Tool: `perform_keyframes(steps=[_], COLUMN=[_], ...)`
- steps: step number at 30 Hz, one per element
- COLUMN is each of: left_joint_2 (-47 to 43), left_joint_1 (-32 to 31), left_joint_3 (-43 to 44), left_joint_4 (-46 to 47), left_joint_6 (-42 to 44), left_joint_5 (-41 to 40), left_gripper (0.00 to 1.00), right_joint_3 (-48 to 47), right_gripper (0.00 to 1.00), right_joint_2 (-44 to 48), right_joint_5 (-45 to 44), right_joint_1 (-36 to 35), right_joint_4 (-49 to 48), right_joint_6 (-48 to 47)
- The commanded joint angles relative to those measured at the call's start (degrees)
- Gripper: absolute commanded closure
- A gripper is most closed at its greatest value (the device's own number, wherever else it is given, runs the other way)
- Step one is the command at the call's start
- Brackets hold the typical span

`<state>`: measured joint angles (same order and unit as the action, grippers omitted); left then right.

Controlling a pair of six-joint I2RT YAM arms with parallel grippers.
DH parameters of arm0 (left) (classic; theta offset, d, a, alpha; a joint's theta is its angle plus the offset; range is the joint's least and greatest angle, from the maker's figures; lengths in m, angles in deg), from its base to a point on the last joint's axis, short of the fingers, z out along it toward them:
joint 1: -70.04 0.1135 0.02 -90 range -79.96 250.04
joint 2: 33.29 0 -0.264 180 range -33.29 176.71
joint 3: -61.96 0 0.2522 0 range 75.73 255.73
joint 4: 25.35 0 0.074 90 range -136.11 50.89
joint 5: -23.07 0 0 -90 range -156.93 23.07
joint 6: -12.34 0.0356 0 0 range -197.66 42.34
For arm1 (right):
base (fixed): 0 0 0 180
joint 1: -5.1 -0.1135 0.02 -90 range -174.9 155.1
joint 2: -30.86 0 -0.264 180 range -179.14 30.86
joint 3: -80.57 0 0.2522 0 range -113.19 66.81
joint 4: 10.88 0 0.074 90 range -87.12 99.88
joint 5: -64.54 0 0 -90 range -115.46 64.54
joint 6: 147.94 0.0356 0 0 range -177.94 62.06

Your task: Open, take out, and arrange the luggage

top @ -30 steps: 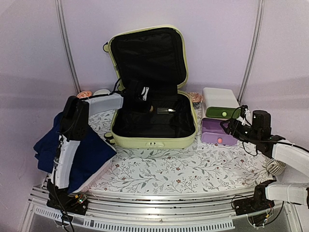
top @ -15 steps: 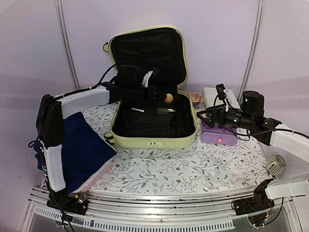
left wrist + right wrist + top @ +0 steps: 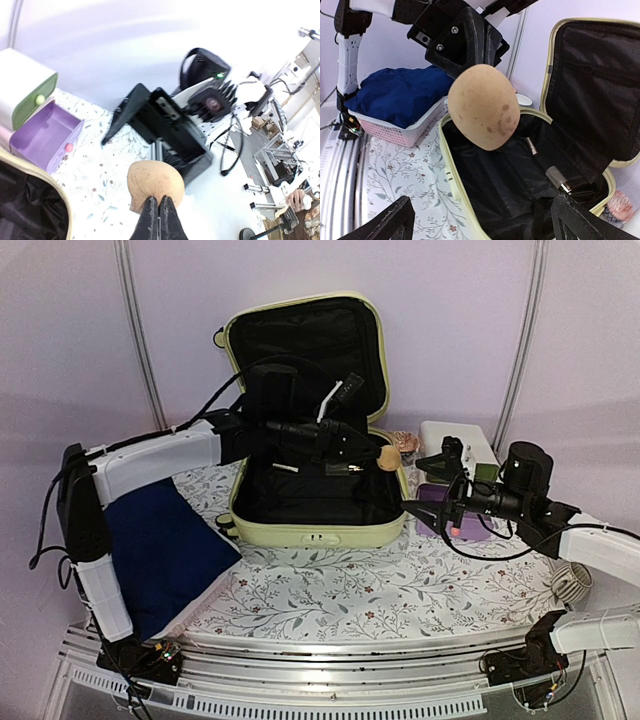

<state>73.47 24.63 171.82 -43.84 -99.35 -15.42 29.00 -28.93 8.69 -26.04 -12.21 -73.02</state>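
The luggage (image 3: 318, 533), a pale yellow-green suitcase, lies open with its lid upright against the back wall. My left gripper (image 3: 370, 455) reaches across it, shut on a tan egg-shaped sponge (image 3: 386, 457) held above the suitcase's right rim. In the left wrist view the shut fingertips (image 3: 159, 201) pinch the sponge (image 3: 155, 184) from below. My right gripper (image 3: 428, 483) is open wide, just right of the sponge and facing it. In the right wrist view its gripper (image 3: 485, 220) has the sponge (image 3: 485, 107) floating ahead, untouched. Two small tubes (image 3: 532, 146) lie on the black lining.
A pink basket (image 3: 405, 131) with blue cloth (image 3: 160, 550) sits left of the suitcase. The small white drawer box (image 3: 455, 445) stands at the right, its purple drawer (image 3: 448, 518) pulled out under my right gripper. A white coil (image 3: 572, 585) lies near the right arm.
My left arm lifted the sponge out of the suitcase and carried it right, over the rim. My right gripper swung left toward it and opened wider.
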Motion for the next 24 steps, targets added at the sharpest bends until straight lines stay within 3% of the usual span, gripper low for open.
perform_keyframes(steps=[1,9,12,22,24], left_joint_2=[-1.03,-1.03,-0.98,-0.69,-0.68], left_joint_1=[-0.89,-1.54,-1.61,-1.87,-1.88], left_joint_3=[-1.13,-0.80,-0.90,-1.17,-1.17], left_joint_4=[1.83,1.83,1.79,1.31,1.14], left_joint_6=[0.27,0.26,0.16,0.25,0.38], left_joint_5=[1.07,1.23,1.36,1.58,1.58], left_gripper=[1.00,1.00,1.00,1.00,1.00], right_joint_3=[-3.60,-5.44,-7.16,-8.51,-8.44], right_gripper=[0.04,0.12,0.19,0.26,0.33], right_joint_2=[-1.89,-3.87,-5.47,-7.43,-7.34], right_joint_5=[-1.60,-4.09,-6.58,-10.85,-10.95], right_joint_1=[-1.23,-7.27,-7.79,-8.33,-8.41], right_joint_4=[-2.05,-2.28,-2.21,-6.51,-7.18], right_joint_6=[-9.41,-20.26,-20.45,-19.81,-20.20])
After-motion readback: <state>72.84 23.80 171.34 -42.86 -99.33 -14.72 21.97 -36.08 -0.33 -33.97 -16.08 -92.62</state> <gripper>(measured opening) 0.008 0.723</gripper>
